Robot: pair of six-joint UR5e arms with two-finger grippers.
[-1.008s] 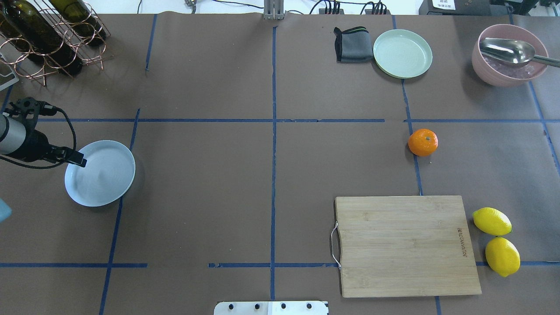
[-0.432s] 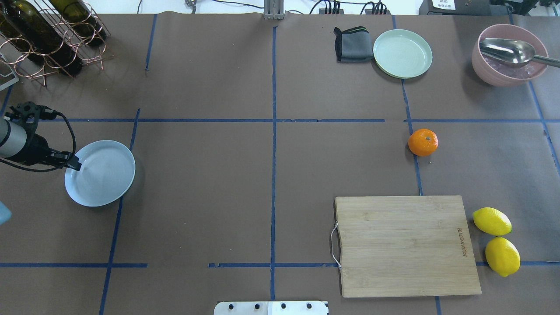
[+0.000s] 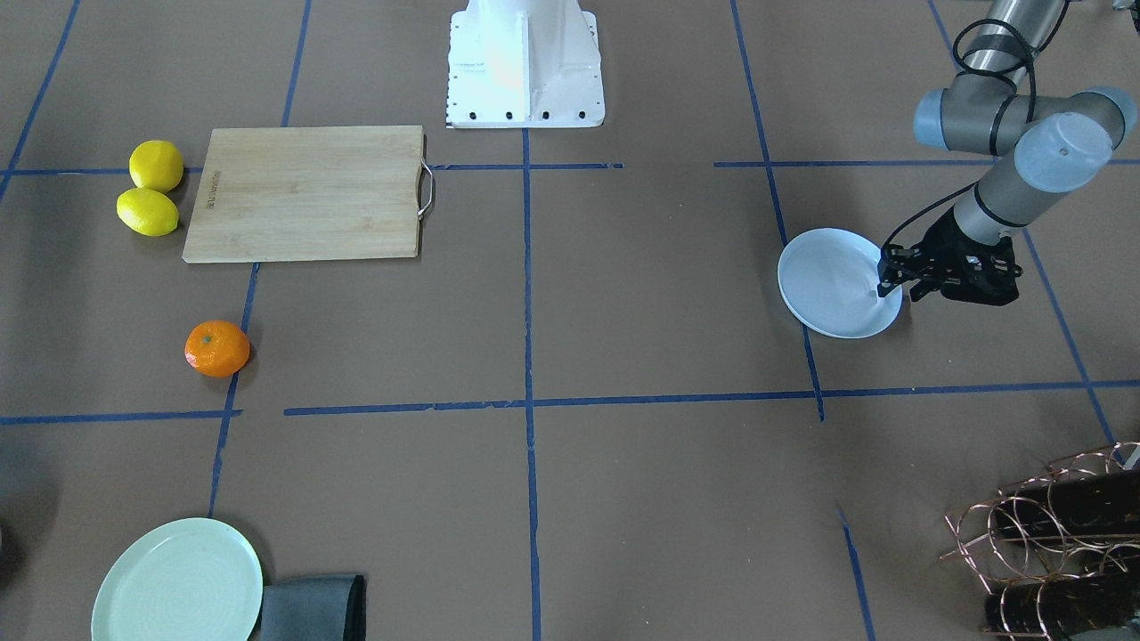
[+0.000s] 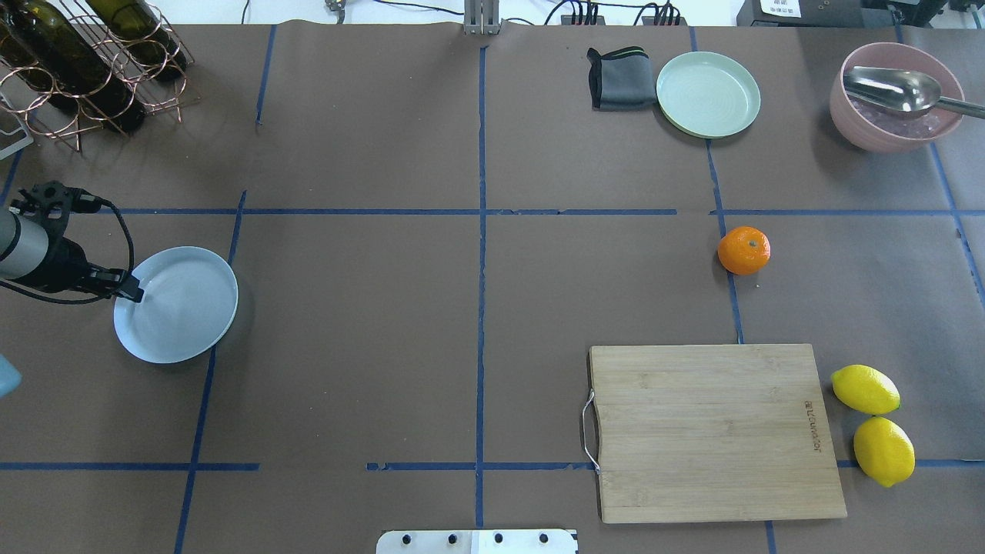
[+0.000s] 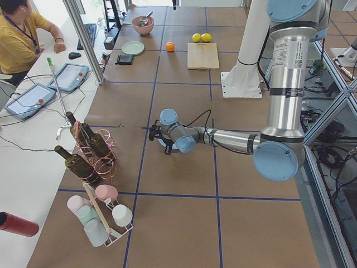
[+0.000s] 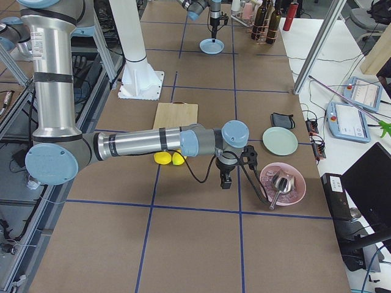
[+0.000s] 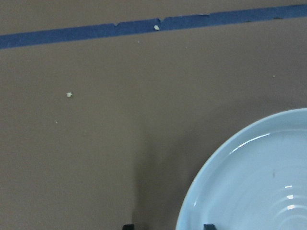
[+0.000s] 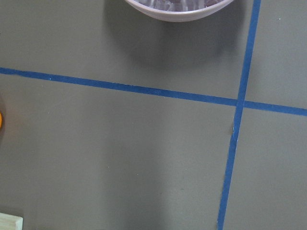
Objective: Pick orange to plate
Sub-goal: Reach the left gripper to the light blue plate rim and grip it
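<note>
Reading the overhead view as a clock with the robot at 6. Closest in, around 5, is the cutting board (image 4: 716, 431), with 2 lemons (image 4: 866, 388) just beside its 3 edge. Ignore those.

1 row out, the plate (image 4: 185, 308) sits at 9 and the orange (image 4: 744, 250) at about 3, right on a blue tape line (image 4: 727, 304). They're well apart, with most of the surface (image 4: 477, 323) between them.

The left gripper (image 4: 132, 292) is at the plate's 9 edge with its jaws apart. In its wrist view 1 fingertip (image 7: 208, 226) is over the plate and the other is outside, rim between them, nothing clamped.

The right gripper (image 6: 225, 179) only shows in the side view, hanging above the surface near the orange. It's wide apart. Its wrist cam catches just a sliver of orange at the 9 edge.

My take: the step in hand is closing the left gripper on the plate's rim.
- Keep the rim between the fingertips.
- Stay low with the jaws straight down.
- Close around the rim, since I'd expect a glossy edge to slide out if pinched high.
- Squeeze gently.

Farthest out, between 1 and 2, are the green plate (image 4: 708, 94) and pink bowl (image 4: 896, 96). Neither is the target.
</note>
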